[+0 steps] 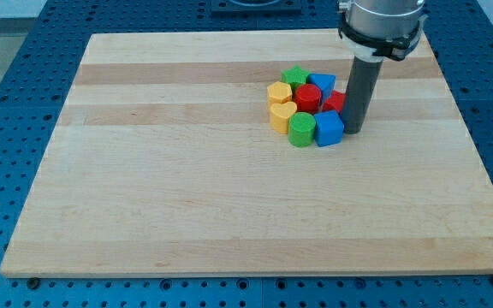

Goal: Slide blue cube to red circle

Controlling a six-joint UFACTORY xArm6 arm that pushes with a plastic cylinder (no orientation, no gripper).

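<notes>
On a pale wooden bench (187, 188), eight small coloured blocks sit packed in one tight cluster toward the view's upper right. The blue cube (329, 128) lies at the cluster's lower right edge, touching the green cylinder (301, 129) on its left and sitting just below and to the right of the red circle (307, 98), the round red block at the centre of the group. My tip (353, 131) rests on the board just beside the blue cube's right face, apparently touching it, the dark rod rising straight to the arm's collar above. A second red block (335, 102) is partly hidden behind the rod. A yellow heart (282, 115) and a yellow hexagonal block (278, 92) form the left flank; a green star (294, 76) and a blue triangular block (322, 83) cap the top. The arm carries no pincer, only the rod.
</notes>
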